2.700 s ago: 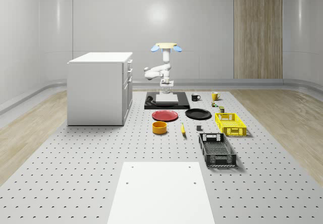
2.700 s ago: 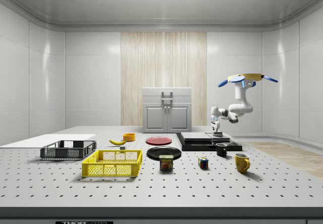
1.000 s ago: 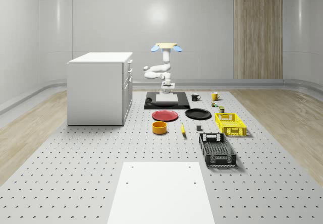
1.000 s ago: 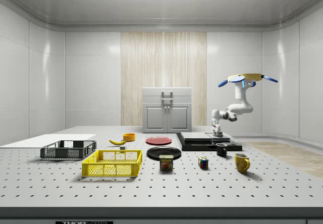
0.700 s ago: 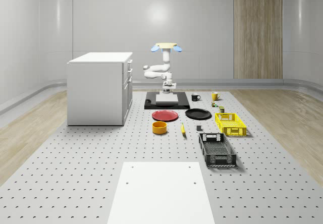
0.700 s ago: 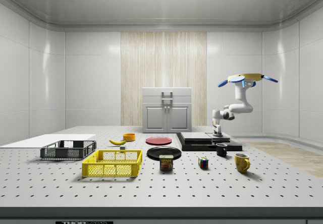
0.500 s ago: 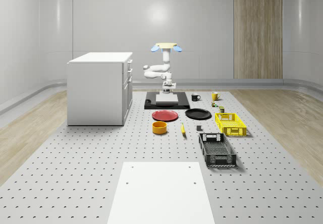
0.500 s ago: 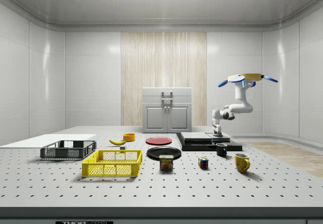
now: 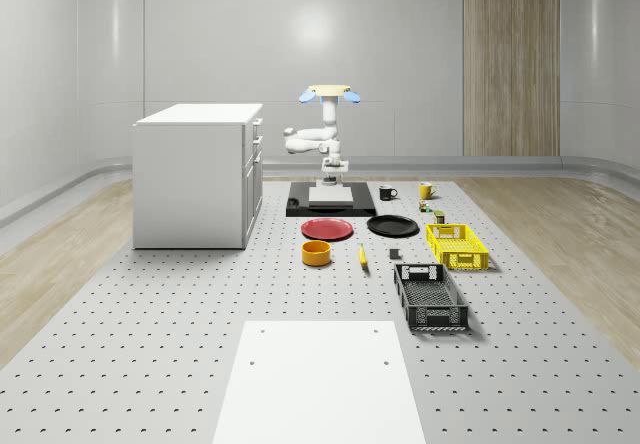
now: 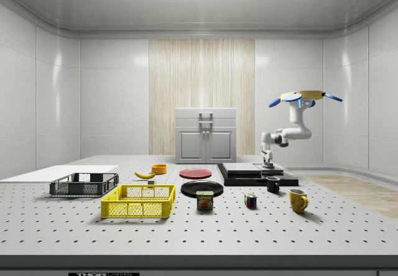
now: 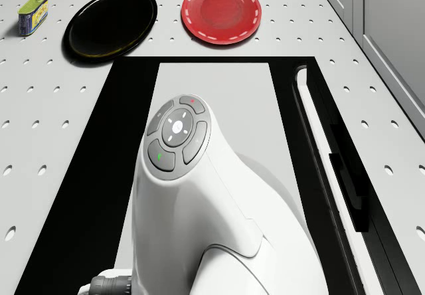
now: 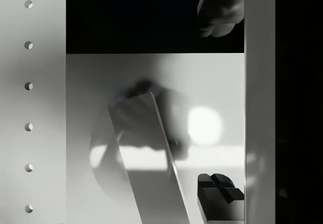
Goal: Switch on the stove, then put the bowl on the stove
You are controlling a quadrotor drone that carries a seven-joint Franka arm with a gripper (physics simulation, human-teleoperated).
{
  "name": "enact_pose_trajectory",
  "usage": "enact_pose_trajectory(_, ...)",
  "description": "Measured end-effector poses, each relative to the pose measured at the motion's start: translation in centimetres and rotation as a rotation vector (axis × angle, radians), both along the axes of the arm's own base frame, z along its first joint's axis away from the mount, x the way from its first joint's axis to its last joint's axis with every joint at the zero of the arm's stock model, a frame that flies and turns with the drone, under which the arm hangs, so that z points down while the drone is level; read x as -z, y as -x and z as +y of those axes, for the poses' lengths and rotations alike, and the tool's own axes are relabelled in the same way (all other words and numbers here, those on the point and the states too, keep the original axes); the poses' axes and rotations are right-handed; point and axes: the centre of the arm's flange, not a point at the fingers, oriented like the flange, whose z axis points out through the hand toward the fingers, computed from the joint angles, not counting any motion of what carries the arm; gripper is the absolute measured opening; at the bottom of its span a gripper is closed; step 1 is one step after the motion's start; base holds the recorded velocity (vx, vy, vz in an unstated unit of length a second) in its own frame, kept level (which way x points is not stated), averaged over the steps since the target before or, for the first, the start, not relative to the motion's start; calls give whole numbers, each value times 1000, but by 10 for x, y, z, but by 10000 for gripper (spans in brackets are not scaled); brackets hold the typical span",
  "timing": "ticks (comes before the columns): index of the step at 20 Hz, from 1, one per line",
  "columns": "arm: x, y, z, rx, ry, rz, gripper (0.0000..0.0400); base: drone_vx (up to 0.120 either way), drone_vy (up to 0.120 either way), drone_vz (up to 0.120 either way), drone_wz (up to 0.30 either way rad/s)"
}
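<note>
From the wrist we see our gripper (image 12: 220, 113) spread open over the stove (image 12: 151, 27); the side view shows our drone (image 10: 305, 96) hovering above.

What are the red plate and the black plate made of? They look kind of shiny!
The red plate looks like matte plastic or glazed ceramic: even colour, a pale dashed ring near its rim. The black plate looks glossier, with soft highlights along its edge. Hard to say more.
</note>
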Motion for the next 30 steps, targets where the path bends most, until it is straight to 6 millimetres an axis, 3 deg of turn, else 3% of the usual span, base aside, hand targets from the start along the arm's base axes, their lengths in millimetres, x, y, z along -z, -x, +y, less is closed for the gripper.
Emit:
enact_pose_trajectory(7, 6, 0, 0, 2, 0, 0, 400, 97, 0, 0, 0)
enact_pose_trajectory(12, 7, 0, 0, 2, -1, 0, 400, 120, -112, 0, 0)
enact_pose_trajectory(30, 7, 0, 0, 2, -1, 0, 400, 120, 0, 0, 0)
